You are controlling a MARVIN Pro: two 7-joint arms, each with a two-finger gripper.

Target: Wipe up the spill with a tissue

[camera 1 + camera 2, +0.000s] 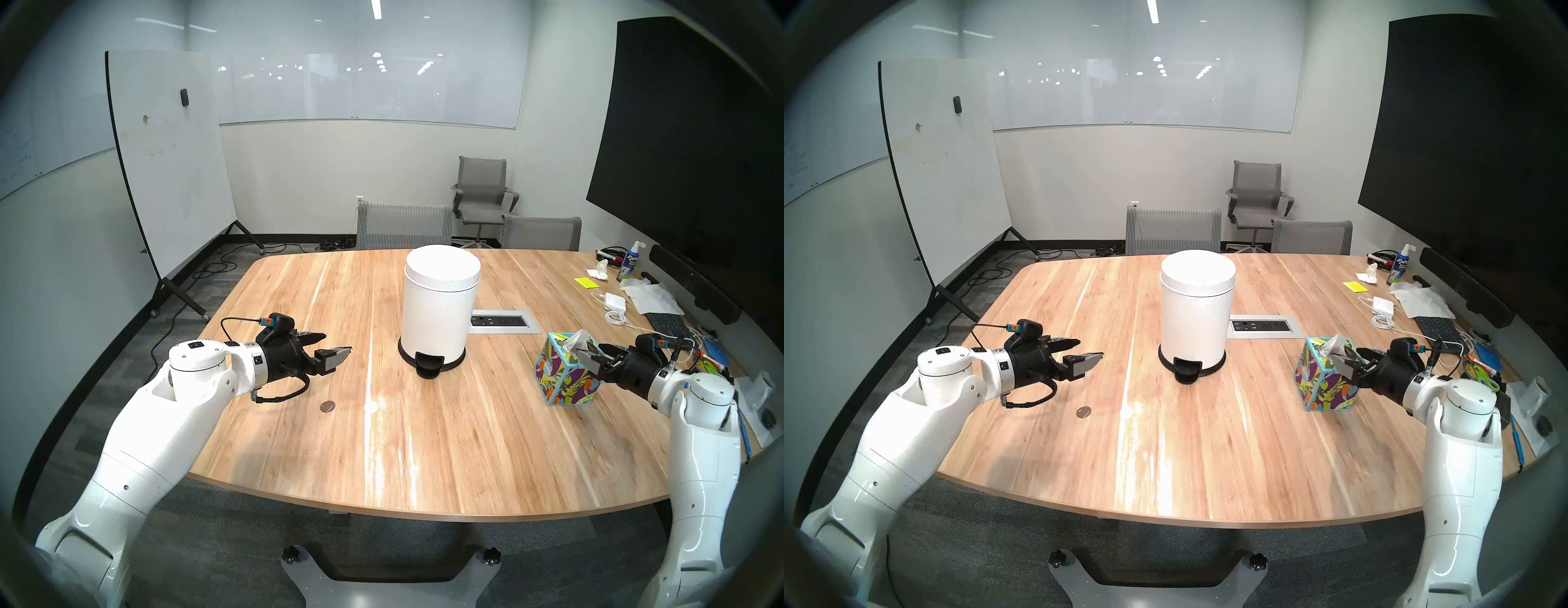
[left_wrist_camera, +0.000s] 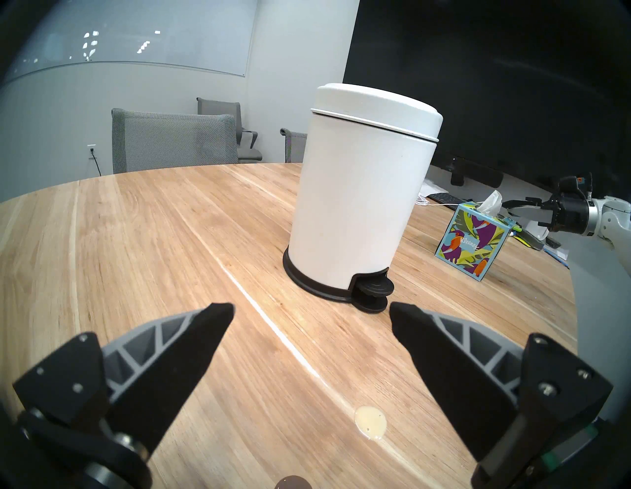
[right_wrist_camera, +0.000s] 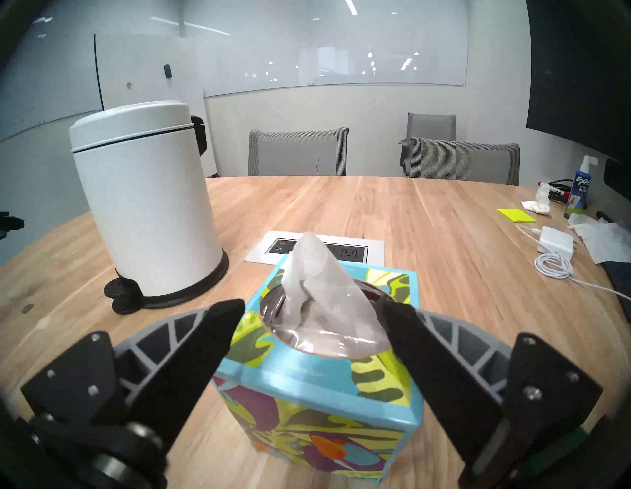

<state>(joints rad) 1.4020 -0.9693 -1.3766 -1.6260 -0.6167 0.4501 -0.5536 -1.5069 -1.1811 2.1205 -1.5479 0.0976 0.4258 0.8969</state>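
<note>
The spill (image 1: pixel 327 406) is a small round grey-brown puddle on the wooden table (image 1: pixel 466 446), front left; it also shows in the right head view (image 1: pixel 1084 411). My left gripper (image 1: pixel 337 344) is open and empty, hovering just behind the spill. In the left wrist view the spill (image 2: pixel 293 482) peeks in at the bottom edge, near a pale glossy round spot (image 2: pixel 370 421). A white tissue (image 3: pixel 317 283) sticks up from a colourful tissue box (image 3: pixel 317 392). My right gripper (image 3: pixel 310 307) is open, with a finger on each side of the tissue above the box (image 1: pixel 566 378).
A white pedal bin (image 1: pixel 441 310) stands mid-table with its lid shut. A power outlet panel (image 1: pixel 502 322) lies behind the box. A charger (image 1: pixel 615 299), a spray bottle (image 1: pixel 630 261), papers and a keyboard crowd the right edge. Grey chairs (image 1: pixel 403 225) stand beyond.
</note>
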